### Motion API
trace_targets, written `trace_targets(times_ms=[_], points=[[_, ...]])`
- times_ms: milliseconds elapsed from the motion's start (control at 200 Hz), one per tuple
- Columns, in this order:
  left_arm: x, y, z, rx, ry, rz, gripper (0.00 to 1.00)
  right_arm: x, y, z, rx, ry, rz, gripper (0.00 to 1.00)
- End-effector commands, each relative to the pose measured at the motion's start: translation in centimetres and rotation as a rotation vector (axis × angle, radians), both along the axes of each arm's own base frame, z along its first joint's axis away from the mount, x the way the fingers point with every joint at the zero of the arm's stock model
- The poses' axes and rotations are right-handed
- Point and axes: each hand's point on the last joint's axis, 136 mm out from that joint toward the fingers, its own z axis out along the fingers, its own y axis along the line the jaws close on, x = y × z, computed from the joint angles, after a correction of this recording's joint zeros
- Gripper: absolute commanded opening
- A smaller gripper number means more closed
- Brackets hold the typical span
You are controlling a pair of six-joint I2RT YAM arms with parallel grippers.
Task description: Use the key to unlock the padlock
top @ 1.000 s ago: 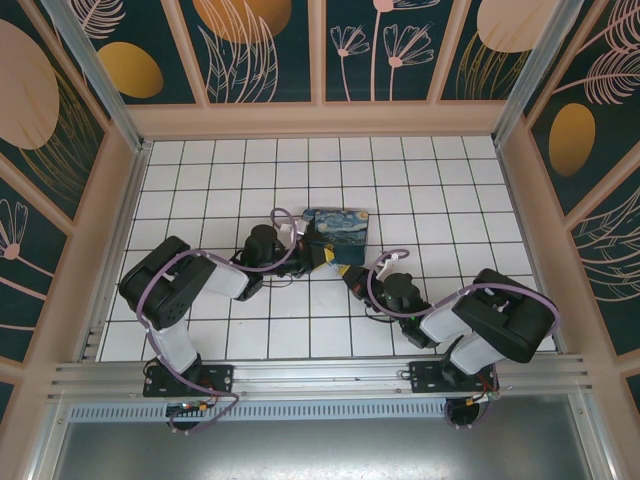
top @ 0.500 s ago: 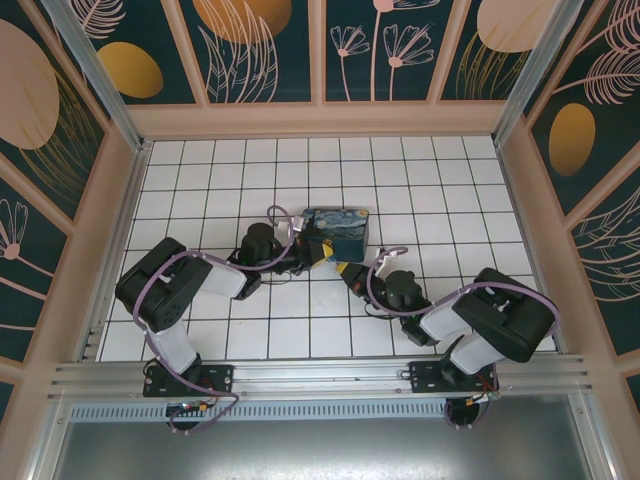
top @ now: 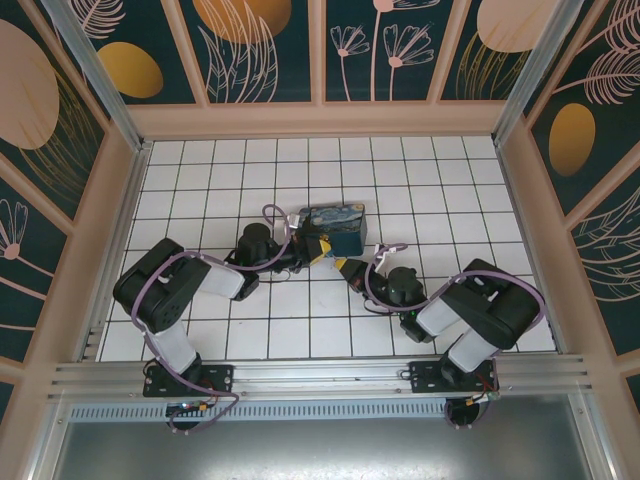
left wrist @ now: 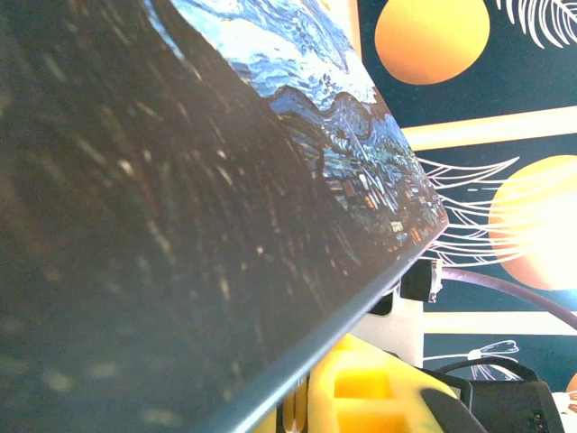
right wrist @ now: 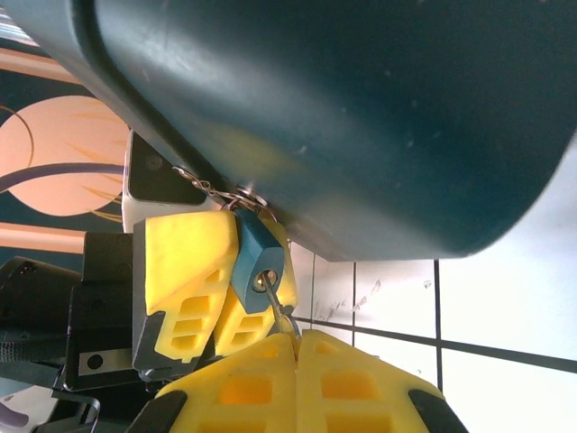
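A robot lab cell: white tiled floor [top: 200,180], flower-printed wall panels [top: 260,50] all round, two robot arms [top: 165,290] bolted to an aluminium rail [top: 320,372] at the bottom.

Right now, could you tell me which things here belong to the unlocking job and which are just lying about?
Job: box; padlock; key; left gripper holding the padlock; right gripper holding the key.
Lying about: purple cables.
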Motion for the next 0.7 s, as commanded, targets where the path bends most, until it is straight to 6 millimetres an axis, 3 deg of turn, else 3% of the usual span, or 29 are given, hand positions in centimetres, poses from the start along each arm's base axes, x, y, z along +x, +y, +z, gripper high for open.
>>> trace_targets(times_ms=[0,350,515,696], points=[[-3.7,-1.4,2.3,-0.062,-0.065,-0.184,0.00,1.7,0.3,5.2,0.106,-0.136,-0.031,0.00],[-3.4,-1.5,3.3,-0.099,-0.041,-0.169,0.00,3.2,1.4,7.1,0.173,-0.150,0.000,0.00],[-3.4,-1.4,3.6,-0.126,-0.020,-0.155,0.00,3.7,2.8,6.8,0.175,-0.127,0.038,0.00],[-3.4,-1.4,3.4,-0.120,-0.007,-0.154,0.00,4.3,2.1,6.6,0.155,-0.122,0.011,0.00]])
